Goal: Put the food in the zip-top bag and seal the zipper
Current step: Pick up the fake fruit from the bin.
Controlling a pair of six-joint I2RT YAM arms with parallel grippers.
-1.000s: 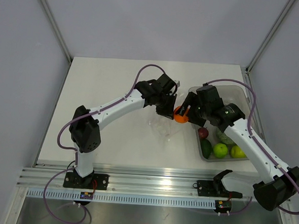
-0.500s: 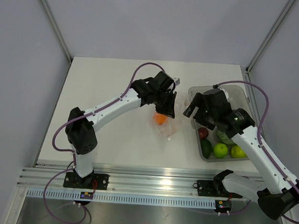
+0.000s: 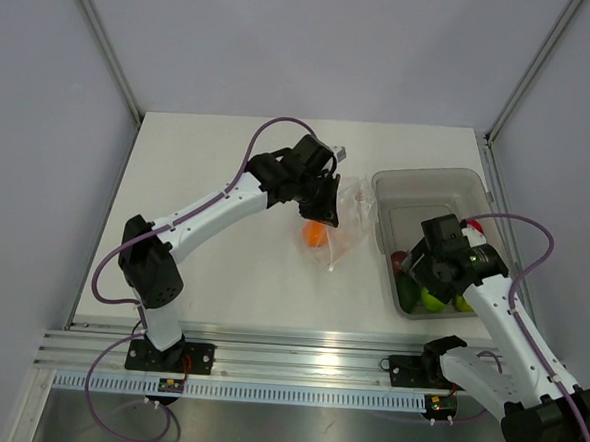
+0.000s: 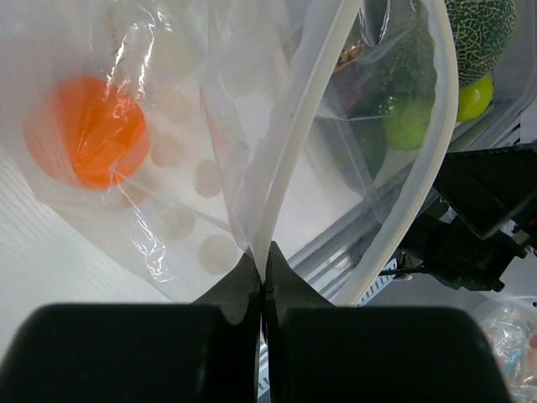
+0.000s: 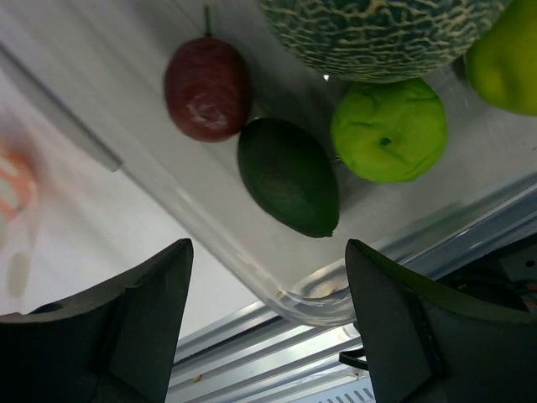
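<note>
- Top view: on the table, our left claw reaches out to the bag. The bag lies just left of the tub. From up here we cannot tell how the left claw's jaws stand. The orange is inside the bag, at its near-left end. Our right claw hangs over the near part of the tub (the arm hides most of the fruit below it).
- Left wrist view: the left claw's jaws are pressed together. They pinch the zipper where the white strip runs down into the fingertips. Past that pinch the bag's mouth gapes, and the other half of the strip curves away to the right. The orange sits at upper left behind the dotted film. Through the film we make out the melon and the green rounds in the tub.
- Right wrist view: the right claw's fingers are spread wide with nothing between them, hovering above the tub's near corner. Below them lies the plum, with a dark green fruit just beside it. A bright green round lies to the right of these and the melon is at the top edge, all inside the tub. At the left edge, outside the tub, there is an orange blur (too soft for us to read).
</note>
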